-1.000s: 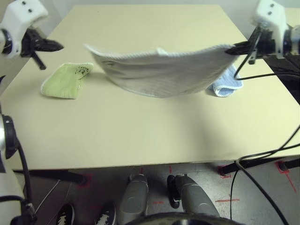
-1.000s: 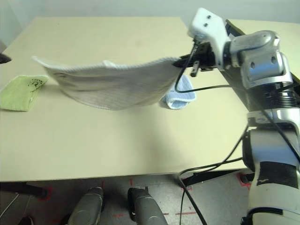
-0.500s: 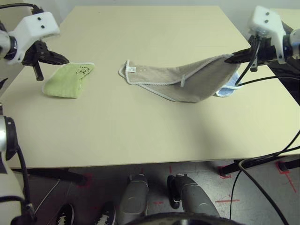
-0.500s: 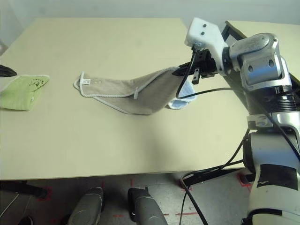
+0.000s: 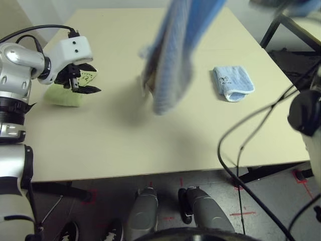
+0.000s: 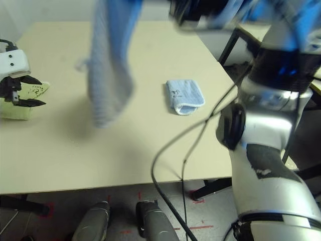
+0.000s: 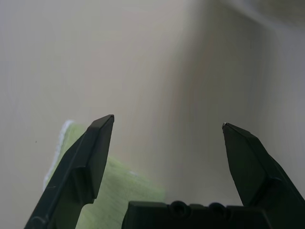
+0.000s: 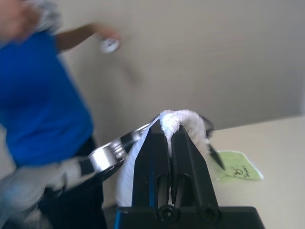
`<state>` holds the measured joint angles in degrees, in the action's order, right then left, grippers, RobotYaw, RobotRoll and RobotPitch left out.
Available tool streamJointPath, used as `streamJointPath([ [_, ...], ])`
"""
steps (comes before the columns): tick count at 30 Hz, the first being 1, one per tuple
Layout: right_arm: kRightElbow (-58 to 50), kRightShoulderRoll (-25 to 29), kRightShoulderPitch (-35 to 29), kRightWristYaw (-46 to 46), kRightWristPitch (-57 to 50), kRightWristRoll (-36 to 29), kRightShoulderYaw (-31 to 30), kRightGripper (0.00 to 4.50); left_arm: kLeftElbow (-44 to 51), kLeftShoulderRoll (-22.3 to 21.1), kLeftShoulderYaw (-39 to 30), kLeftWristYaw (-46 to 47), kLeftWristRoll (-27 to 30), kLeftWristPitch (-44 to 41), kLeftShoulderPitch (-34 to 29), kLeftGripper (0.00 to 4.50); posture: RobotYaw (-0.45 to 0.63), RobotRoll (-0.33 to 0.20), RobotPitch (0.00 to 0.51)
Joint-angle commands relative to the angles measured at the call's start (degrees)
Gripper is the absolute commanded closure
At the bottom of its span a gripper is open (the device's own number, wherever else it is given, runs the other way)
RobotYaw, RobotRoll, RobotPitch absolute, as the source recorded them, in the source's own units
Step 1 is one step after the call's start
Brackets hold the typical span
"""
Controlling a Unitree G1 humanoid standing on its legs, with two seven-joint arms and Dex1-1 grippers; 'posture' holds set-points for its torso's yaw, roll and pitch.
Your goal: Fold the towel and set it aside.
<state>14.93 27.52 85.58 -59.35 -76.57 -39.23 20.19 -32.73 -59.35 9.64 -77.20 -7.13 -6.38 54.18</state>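
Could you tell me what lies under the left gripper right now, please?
The lime-green folded towel lies on the table beneath the open left gripper. The gripper and arm cover part of it, so its full outline is hidden.

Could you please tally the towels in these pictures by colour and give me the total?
Beige towel, hanging from the right pincer: 1
Lime-green folded towel: 1
Light-blue folded towel: 1
Total: 3

Head stereo pair looks down, sharing table (image 5: 125,145); wrist cameras close along fingers.
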Motion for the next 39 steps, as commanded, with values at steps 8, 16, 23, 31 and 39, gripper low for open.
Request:
streamJointPath([
  [8, -18.09, 11.80, -25.21, -5.75, 3.56, -1.36, -19.24, 4.50, 6.06, -1.47, -2.38, 0.27, 1.79, -4.32, -4.90, 0.05, 0.11, 0.000, 0.121],
  [16, -19.59, 13.53, -27.48, -4.96, 4.97, -2.03, -20.81, 4.50, 33.12, -2.64, -3.97, -6.57, 12.39, -14.48, -20.44, 0.05, 0.11, 0.000, 0.123],
  [23, -18.68, 14.04, -27.20, -4.92, 5.50, -2.37, -21.14, 4.50, 48.18, -4.99, -5.23, -7.17, 14.67, -3.74, -31.14, 0.05, 0.12, 0.000, 0.124],
  [31, -18.71, 13.80, -28.15, -4.04, 5.88, -3.20, -20.84, 4.50, 50.81, -2.53, -4.67, 5.24, 5.04, 10.36, -38.04, 0.05, 0.12, 0.000, 0.126],
  [39, -17.73, 13.95, -28.18, -4.29, 7.23, -3.07, -21.45, 4.50, 55.29, -1.00, -5.28, 16.52, -3.93, 14.42, -47.86, 0.05, 0.14, 0.000, 0.136],
])
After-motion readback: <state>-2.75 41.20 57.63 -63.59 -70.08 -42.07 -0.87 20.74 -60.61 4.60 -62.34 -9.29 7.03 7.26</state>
